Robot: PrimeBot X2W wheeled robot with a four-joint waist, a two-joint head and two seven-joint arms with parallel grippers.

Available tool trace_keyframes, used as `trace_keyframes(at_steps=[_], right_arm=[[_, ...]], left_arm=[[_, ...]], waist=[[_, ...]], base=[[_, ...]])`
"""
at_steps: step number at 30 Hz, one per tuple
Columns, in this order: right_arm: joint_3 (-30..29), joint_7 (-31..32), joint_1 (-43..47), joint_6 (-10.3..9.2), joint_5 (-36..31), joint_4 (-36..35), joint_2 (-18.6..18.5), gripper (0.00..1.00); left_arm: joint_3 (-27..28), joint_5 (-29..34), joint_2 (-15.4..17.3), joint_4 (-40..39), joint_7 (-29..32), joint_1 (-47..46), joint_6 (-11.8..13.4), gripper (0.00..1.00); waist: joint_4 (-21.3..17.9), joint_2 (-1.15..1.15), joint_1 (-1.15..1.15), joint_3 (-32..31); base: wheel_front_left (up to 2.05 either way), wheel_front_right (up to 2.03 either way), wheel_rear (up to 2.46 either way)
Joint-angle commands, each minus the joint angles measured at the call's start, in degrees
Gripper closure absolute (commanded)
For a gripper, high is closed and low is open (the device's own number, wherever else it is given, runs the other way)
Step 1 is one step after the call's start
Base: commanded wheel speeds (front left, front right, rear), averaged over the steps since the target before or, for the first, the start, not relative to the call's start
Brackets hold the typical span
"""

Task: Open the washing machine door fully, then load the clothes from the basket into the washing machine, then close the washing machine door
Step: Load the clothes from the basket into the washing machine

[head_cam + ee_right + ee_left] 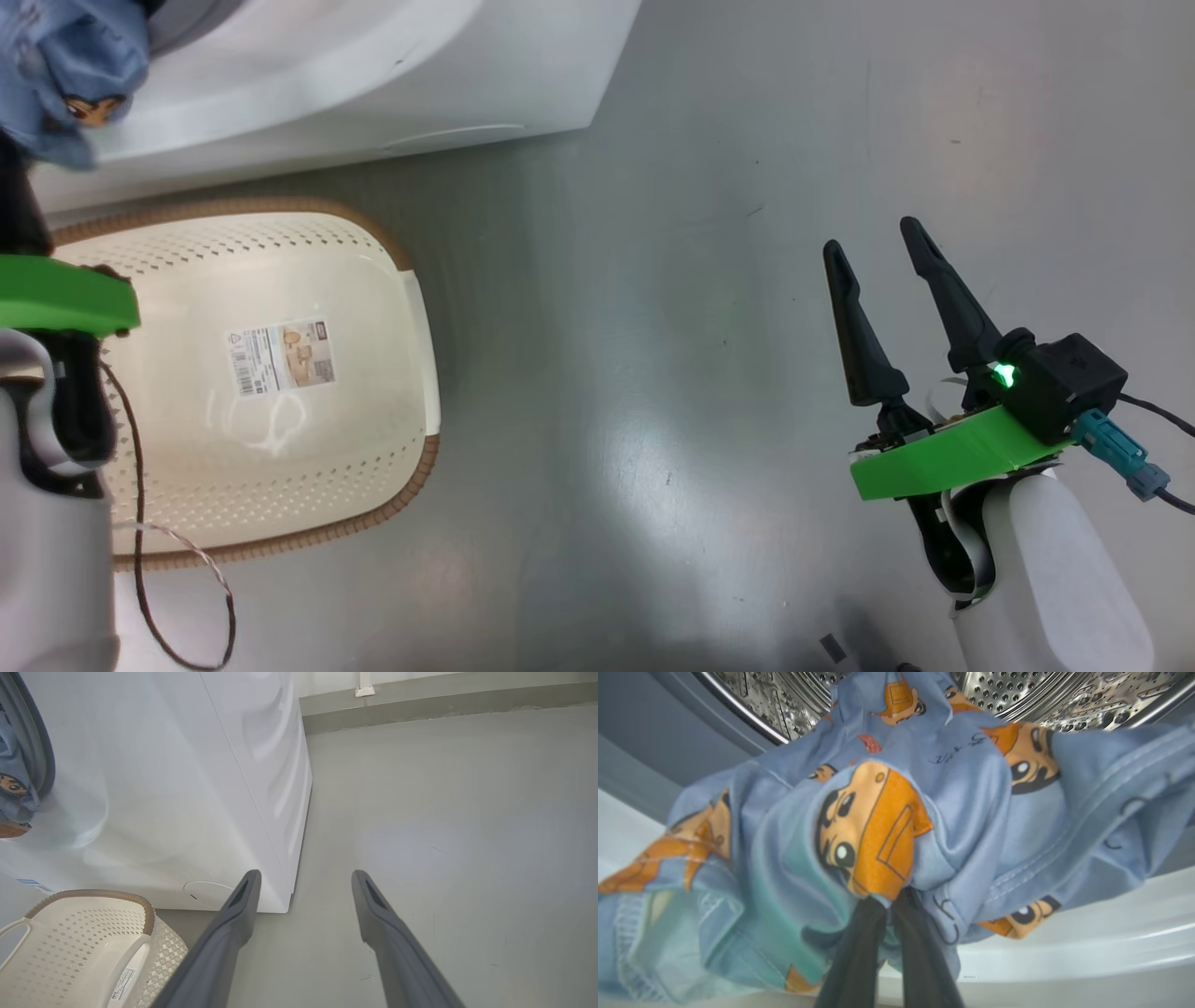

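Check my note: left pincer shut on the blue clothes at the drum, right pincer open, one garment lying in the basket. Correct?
No: the basket holds no garment; the head view shows a label on its bare bottom. The left pincer is shut on the clothes at the drum, and the right pincer is open.

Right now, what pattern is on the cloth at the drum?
Light blue fabric clothes with orange-brown cartoon faces; clearest in the left wrist view.

Head: straight down, cream perforated plastic basket (233, 245).
Left wrist: tight on blue cartoon-printed clothes (971, 812).
Right wrist: low; same basket.
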Motion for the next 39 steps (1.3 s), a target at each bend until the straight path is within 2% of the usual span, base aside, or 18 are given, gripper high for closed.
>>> trace_keyframes(at_steps=[1, 7, 12, 16, 22, 39], right_arm=[[1.14, -0.27, 1.28, 0.09, 1.03, -1.07, 0.47, 0.0], [1.38, -0.27, 1.18, 0.09, 1.29, -1.05, 0.47, 0.0], [1.73, -0.27, 0.66, 0.09, 1.6, -1.04, 0.47, 0.0], [2.28, -0.27, 0.11, 0.09, 2.0, -1.05, 0.47, 0.0], [2.71, -0.27, -0.51, 0.09, 3.02, -0.83, 0.47, 0.0], [3.12, -0.27, -1.55, 0.09, 3.87, -1.73, 0.47, 0.0]], left_arm=[[1.72, 0.88, 3.48, -3.74, -1.06, 0.17, 0.69, 1.0], [1.35, 1.39, 4.59, -12.03, 1.36, 1.78, 1.7, 1.0], [0.73, 1.2, 7.73, -13.14, 6.32, -2.51, 0.61, 1.0], [-0.07, 1.0, 10.84, -11.38, 11.01, -9.0, -0.88, 1.0], [-1.12, 0.26, 12.92, -6.34, 15.1, -17.53, -2.4, 1.0], [-1.96, -2.4, 15.34, 4.13, 16.34, -33.09, -6.96, 1.0]], waist=[[0.19, 0.0, 0.0, -0.13], [0.21, 0.0, 0.0, -0.28], [-0.16, 0.0, 0.0, 0.29], [-0.77, 0.0, 0.0, 1.22], [-1.97, 0.0, 0.0, 2.51], [-3.35, 0.0, 0.0, 8.68]], base=[[0.0, 0.0, 0.0], [0.0, 0.0, 0.0], [0.0, 0.0, 0.0], [0.0, 0.0, 0.0], [0.0, 0.0, 0.0], [0.0, 0.0, 0.0]])
